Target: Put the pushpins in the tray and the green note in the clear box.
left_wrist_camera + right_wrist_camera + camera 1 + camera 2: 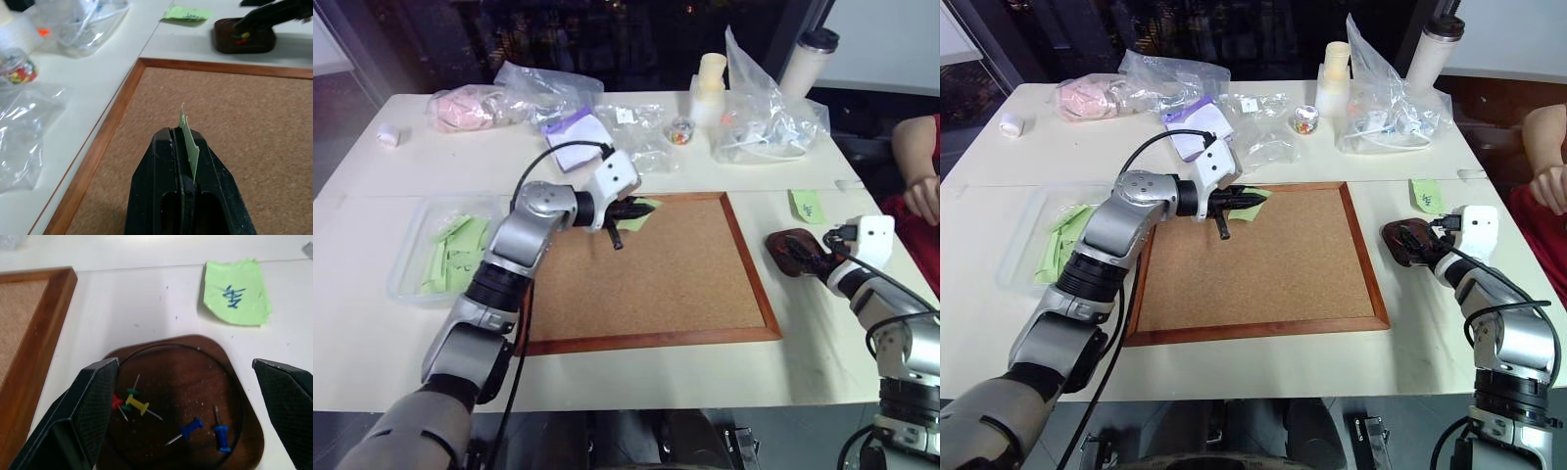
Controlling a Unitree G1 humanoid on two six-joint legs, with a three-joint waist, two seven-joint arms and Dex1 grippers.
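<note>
The left gripper [185,147] was clenched on a green note [188,142] above the corkboard [656,284], near its far edge. The right gripper [186,396] stood released, fingers spread wide over the tray [195,382], where red, green, yellow and blue pushpins [137,404] lay. Another scribbled green note [237,291] lay just beyond the tray. The clear box [411,245], holding pale-green slips [455,255], sat left of the corkboard.
</note>
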